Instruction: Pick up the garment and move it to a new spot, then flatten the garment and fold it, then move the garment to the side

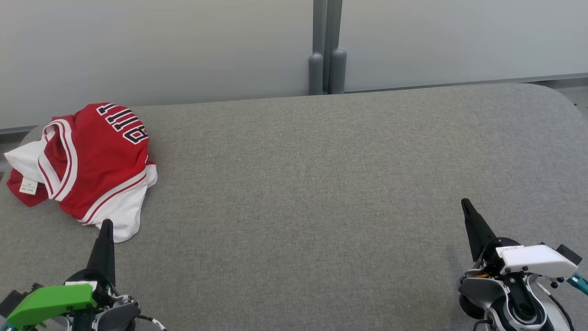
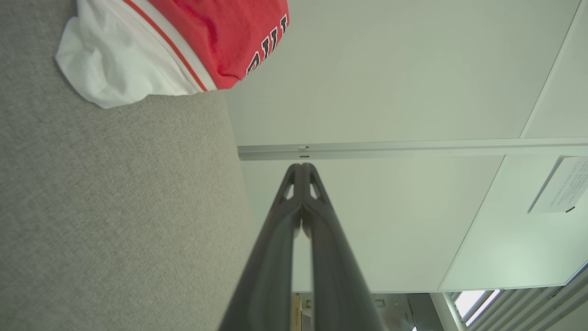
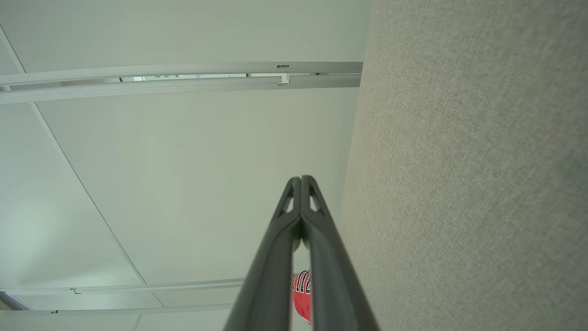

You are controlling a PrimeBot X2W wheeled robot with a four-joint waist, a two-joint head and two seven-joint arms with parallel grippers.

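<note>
Okay, looking at a crumpled red-and-white garment (image 1: 87, 161) bunched up at the far left end of the grey table (image 1: 321, 184). Got the left end effector (image 1: 106, 223) near its white hem, fingers pressed together, gripping nothing. Same deal with the right end effector (image 1: 465, 202): well apart over on the right, pinched closed, empty.

The red garment (image 1: 96, 161) bears black letters "BULL"
</note>
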